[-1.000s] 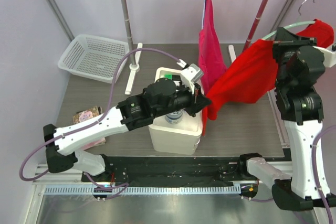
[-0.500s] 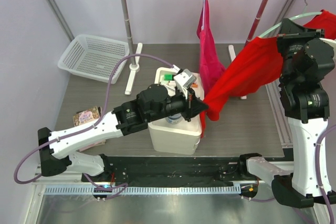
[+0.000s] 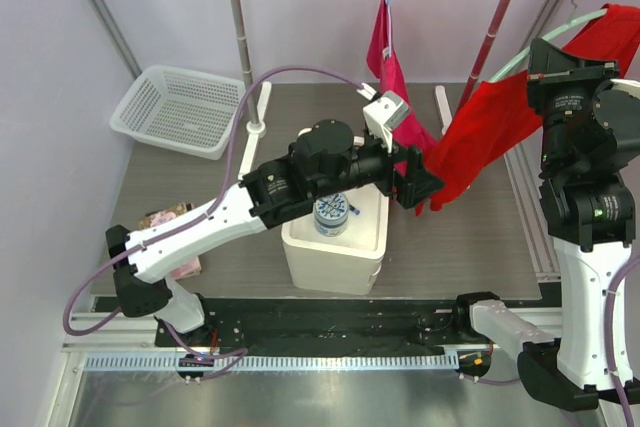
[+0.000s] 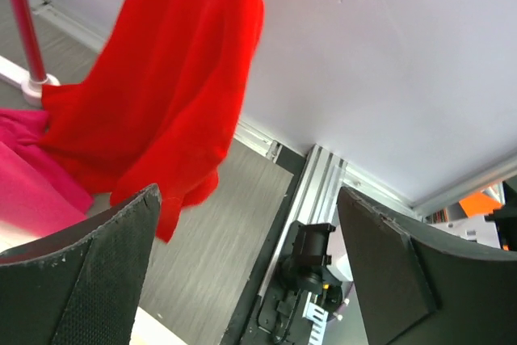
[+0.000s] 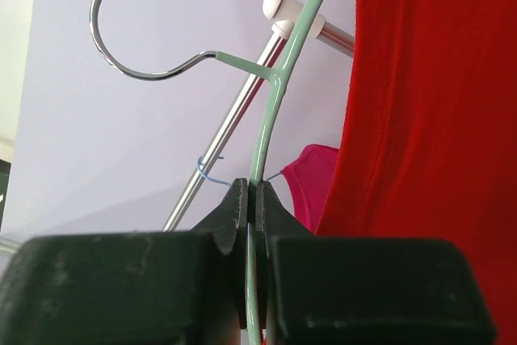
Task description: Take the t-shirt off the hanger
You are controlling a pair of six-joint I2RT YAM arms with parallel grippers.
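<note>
T-shirt [image 3: 485, 132], red, drapes down and leftward from the hanger [image 5: 279, 77], its long axis slanting away from it. Left of the hanger and lower, the left gripper [image 4: 248, 199] gapes wide and empty, with the shirt's bottom corner just ahead of its fingers. At the hanger itself, the right gripper [image 5: 252, 191] is pinched tight on the wire. The left arm looks better placed to pull the cloth.

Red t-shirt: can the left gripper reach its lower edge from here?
Probably yes. The left gripper is open close to the hanging edge of the red t-shirt, with nothing between them, while the right gripper holds the hanger up.
</note>
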